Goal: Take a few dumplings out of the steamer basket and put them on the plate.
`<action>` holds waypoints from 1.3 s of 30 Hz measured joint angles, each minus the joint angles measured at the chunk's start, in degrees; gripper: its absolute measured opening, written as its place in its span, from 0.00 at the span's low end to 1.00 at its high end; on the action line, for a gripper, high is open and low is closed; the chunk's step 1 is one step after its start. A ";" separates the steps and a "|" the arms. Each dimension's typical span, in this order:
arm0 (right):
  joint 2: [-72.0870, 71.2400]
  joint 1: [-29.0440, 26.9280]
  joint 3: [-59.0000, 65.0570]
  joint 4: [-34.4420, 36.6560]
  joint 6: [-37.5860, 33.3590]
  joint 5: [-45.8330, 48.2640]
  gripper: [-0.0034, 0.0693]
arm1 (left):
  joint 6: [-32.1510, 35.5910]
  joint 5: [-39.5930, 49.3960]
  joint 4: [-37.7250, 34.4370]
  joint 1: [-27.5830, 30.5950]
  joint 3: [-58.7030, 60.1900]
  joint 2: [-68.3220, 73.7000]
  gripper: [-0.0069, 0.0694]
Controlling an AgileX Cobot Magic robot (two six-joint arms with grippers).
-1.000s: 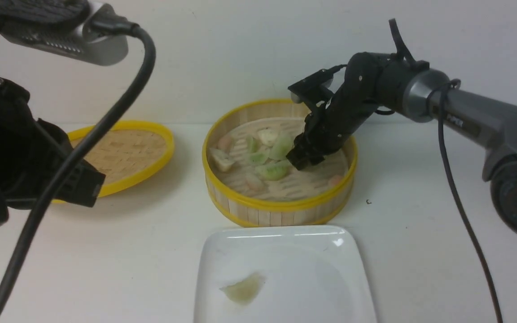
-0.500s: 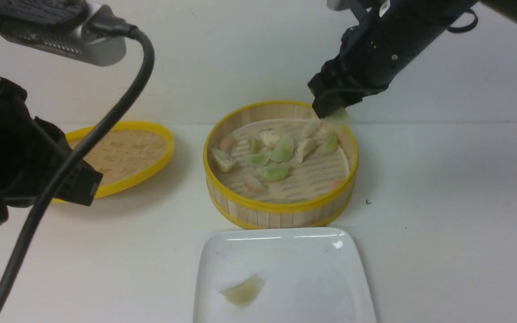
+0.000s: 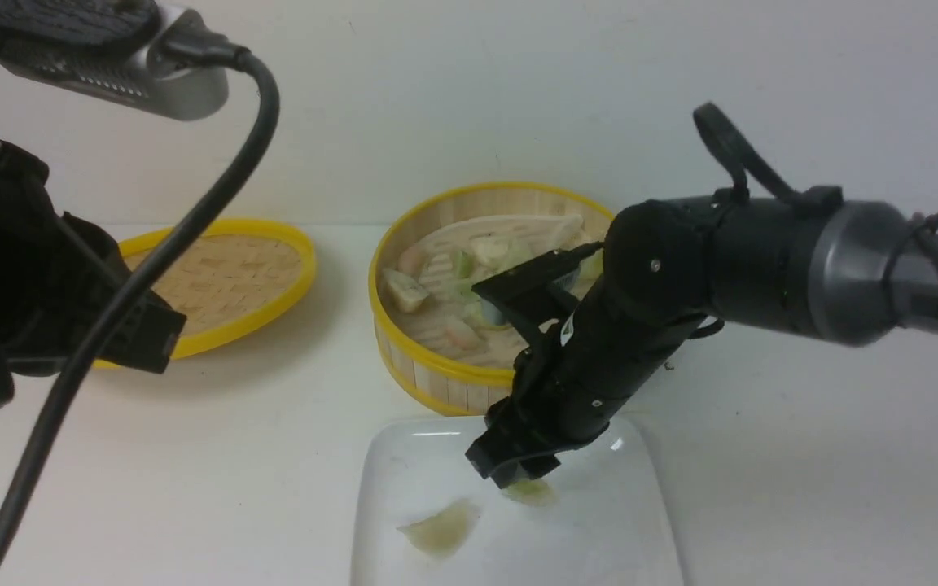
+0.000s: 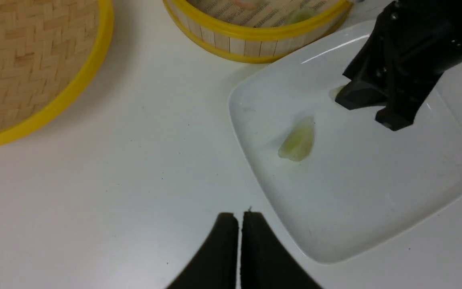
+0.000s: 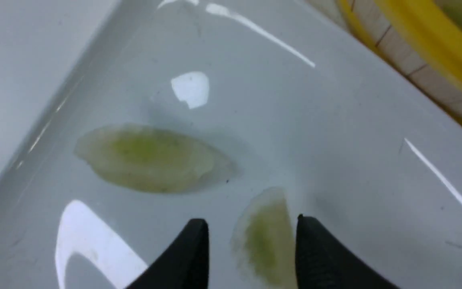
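Observation:
My right gripper (image 3: 518,480) hangs low over the far part of the white plate (image 3: 599,537), jaws open. A pale green dumpling (image 5: 265,237) lies on the plate between its fingers, close against one finger and clear of the other. A second green dumpling (image 3: 442,526) rests on the plate to the left. Several more dumplings (image 3: 404,289) lie in the bamboo steamer basket (image 3: 436,378) just behind the plate, partly hidden by the right arm. My left gripper (image 4: 240,216) is shut and empty above the table, left of the plate.
The flat woven lid (image 3: 225,273) with its yellow rim lies on the table left of the basket. The left arm and its cable (image 3: 151,268) fill the left foreground. A white wall runs close behind the basket.
The right gripper lifted a green dumpling out of the basket, swung forward and down to the plate, and its jaws have opened around it. The left arm has not moved.

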 joint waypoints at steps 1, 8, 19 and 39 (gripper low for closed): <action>0.28 0.00 0.00 0.30 0.06 -0.07 0.54 | 0.00 0.00 0.00 0.00 0.00 0.00 0.08; -2.90 0.00 -3.93 -1.86 4.36 6.51 0.64 | 0.89 0.00 0.00 0.00 0.00 0.00 0.08; -39.80 0.00 -1.15 -19.82 20.82 9.55 0.04 | 0.96 0.00 0.18 0.00 0.00 0.00 0.08; -109.42 0.00 54.14 -40.79 38.59 -30.61 0.03 | 1.31 -8.31 -4.78 0.00 5.34 -7.24 0.08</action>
